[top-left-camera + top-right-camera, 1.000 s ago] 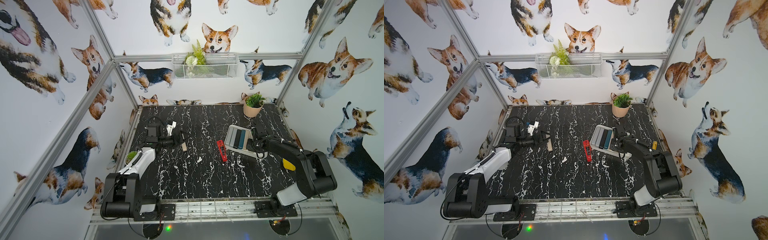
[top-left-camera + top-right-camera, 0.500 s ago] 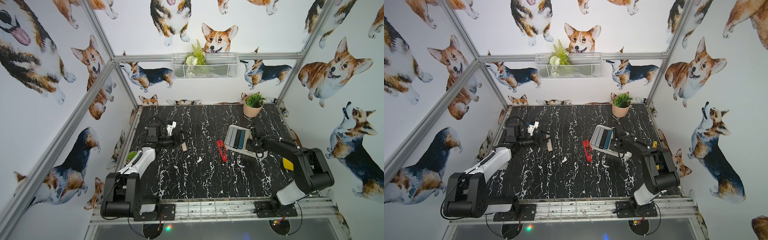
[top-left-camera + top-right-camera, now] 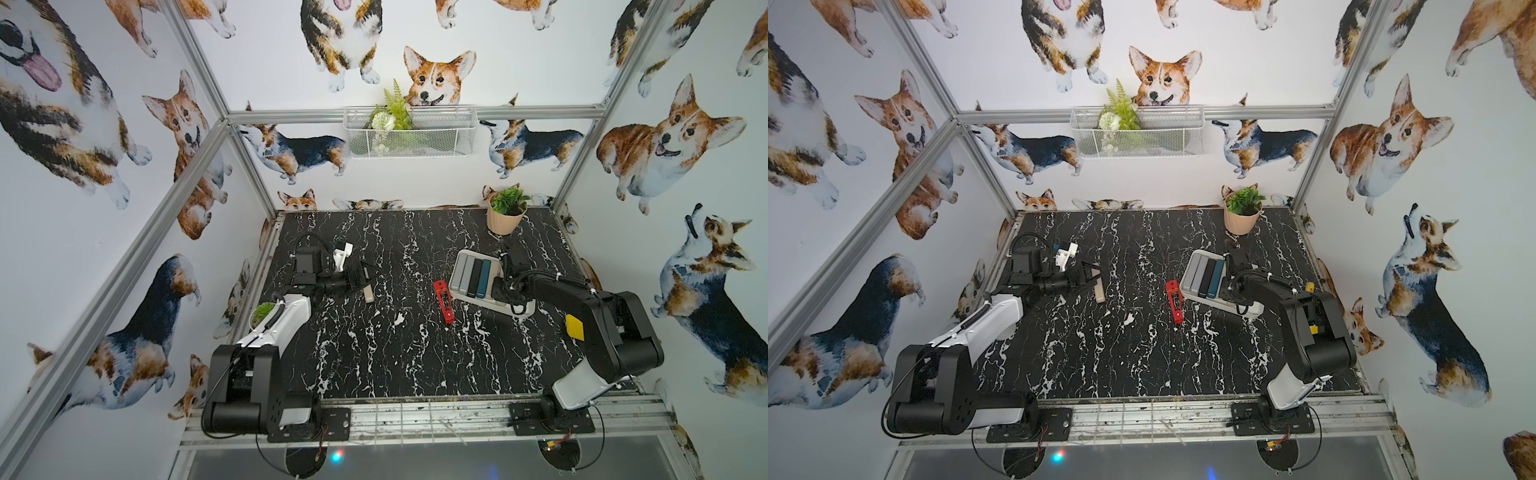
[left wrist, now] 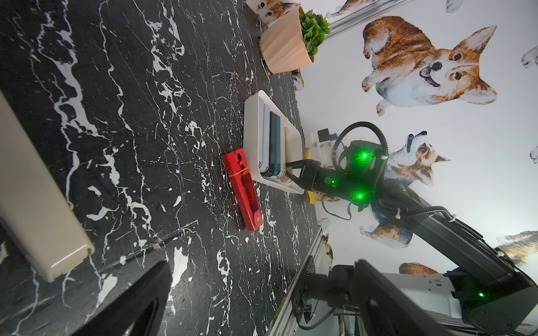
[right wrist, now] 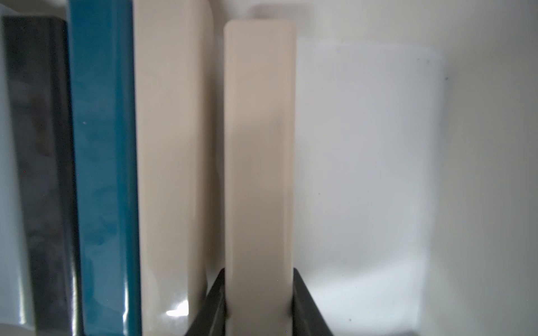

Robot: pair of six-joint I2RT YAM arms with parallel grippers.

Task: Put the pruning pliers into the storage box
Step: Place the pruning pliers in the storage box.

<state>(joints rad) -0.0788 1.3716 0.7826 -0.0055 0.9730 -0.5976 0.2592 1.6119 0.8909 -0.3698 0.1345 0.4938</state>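
The white storage box (image 3: 519, 309) lies at the table's right and holds two grey pruning pliers (image 3: 463, 275), a black one (image 3: 475, 278) and a teal one (image 3: 483, 278). In the right wrist view a beige one (image 5: 171, 145) lies beside the teal one (image 5: 102, 174). My right gripper (image 5: 259, 279) is shut on another beige pliers (image 5: 259, 145), low inside the box (image 5: 378, 145). Red pliers (image 3: 444, 301) lie on the table just left of the box. My left gripper (image 3: 359, 276) stands open beside a beige pliers (image 3: 368, 293) on the table, which is not between its fingers.
A potted plant (image 3: 506, 210) stands at the back right corner. A small green plant (image 3: 262, 312) sits at the table's left edge beside the left arm. A wire basket (image 3: 409, 133) hangs on the back wall.
The right arm has shifted slightly over the box, still gripping the beige pliers. The left arm has not moved.
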